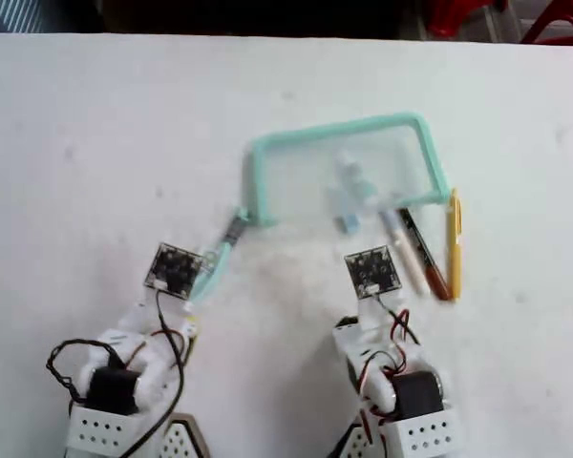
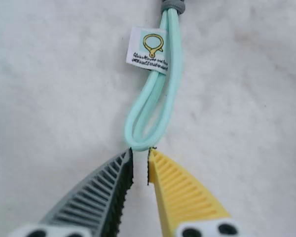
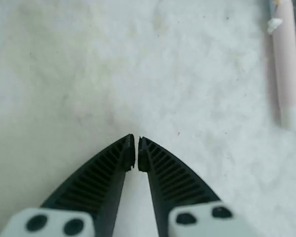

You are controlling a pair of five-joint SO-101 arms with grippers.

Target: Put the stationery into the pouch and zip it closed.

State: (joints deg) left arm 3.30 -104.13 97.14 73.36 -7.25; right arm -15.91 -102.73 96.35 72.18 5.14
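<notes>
The pens [image 1: 422,250] lie outside, beside the pouch [image 1: 344,129] corner, so packing and zipping are left. Left gripper [image 2: 139,155] fingers are together at the pouch's green cord [image 2: 155,98]. Right gripper [image 3: 136,145] fingers are together, empty.

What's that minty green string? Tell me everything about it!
The cord loop is a mint-green, rubbery-looking cord doubled over. A white tag with a yellow clasp drawing wraps it, and a grey end piece holds its far end. It lies flat on the white table, its bend at the tips of the left gripper's shut fingers.
</notes>
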